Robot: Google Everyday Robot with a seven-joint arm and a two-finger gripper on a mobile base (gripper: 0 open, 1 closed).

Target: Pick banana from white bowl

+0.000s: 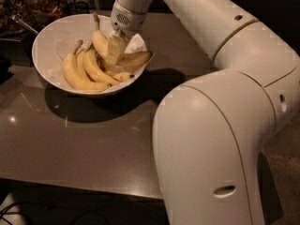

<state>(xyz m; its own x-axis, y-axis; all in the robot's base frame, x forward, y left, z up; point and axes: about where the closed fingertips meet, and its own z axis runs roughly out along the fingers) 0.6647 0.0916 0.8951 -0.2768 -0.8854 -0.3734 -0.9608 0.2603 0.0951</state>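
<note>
Camera view: the tool reaches down inside the white bowl on the counter, hiding the middle of the banana beneath it. It is closed on that banana. A bunch of bananas lies just beside it, and crumpled paper is partly covered.

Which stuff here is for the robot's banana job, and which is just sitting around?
For the job: loose banana, white bowl, the hand reaching down inside the bowl.
Just there: banana bunch, table.
</note>
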